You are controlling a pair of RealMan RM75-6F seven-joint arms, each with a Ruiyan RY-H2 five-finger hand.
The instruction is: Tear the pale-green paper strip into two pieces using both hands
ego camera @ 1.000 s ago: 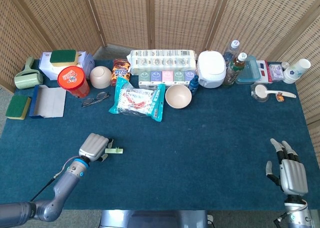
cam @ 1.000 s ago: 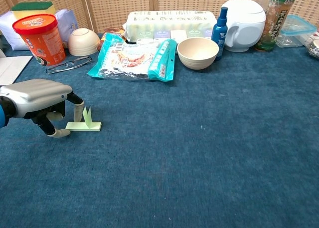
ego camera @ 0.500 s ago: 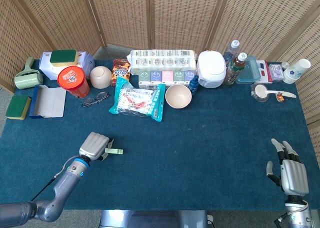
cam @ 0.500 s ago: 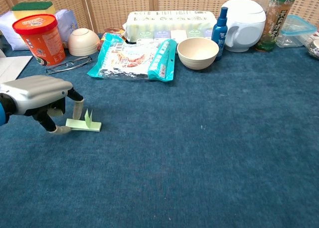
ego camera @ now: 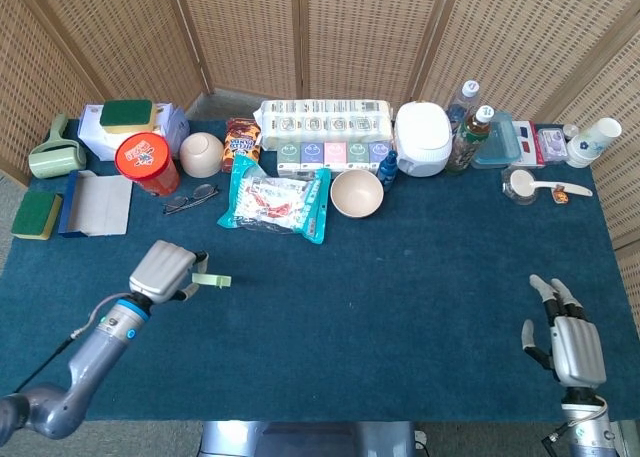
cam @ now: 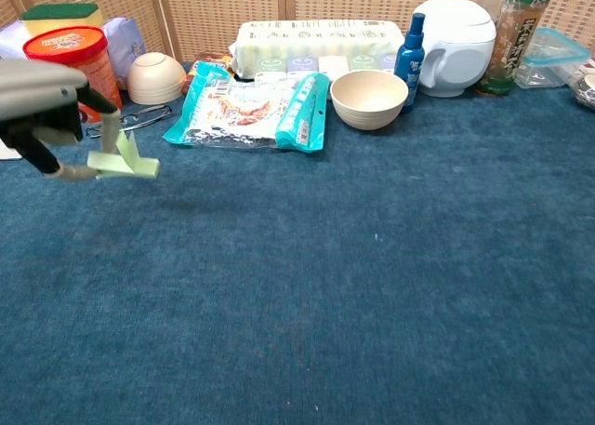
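My left hand (ego camera: 160, 272) (cam: 39, 101) pinches one end of the pale-green paper strip (ego camera: 212, 280) (cam: 124, 163) and holds it lifted above the blue table cloth, at the left side. The strip sticks out to the right of the fingers, with a small fold standing up from it. My right hand (ego camera: 565, 343) hovers at the front right corner of the table, fingers spread and nothing in it; the chest view does not show it.
Along the back stand a red tub (ego camera: 146, 163), a small bowl (ego camera: 201, 153), glasses (ego camera: 190, 198), a teal snack bag (ego camera: 274, 202), a beige bowl (ego camera: 356, 192), a white cooker (ego camera: 422, 138) and bottles (ego camera: 470, 137). A sponge and a folder (ego camera: 96, 203) lie far left.
My left hand has lifted the strip off the cloth and carried it up and to the left. The right hand has shifted slightly inward.
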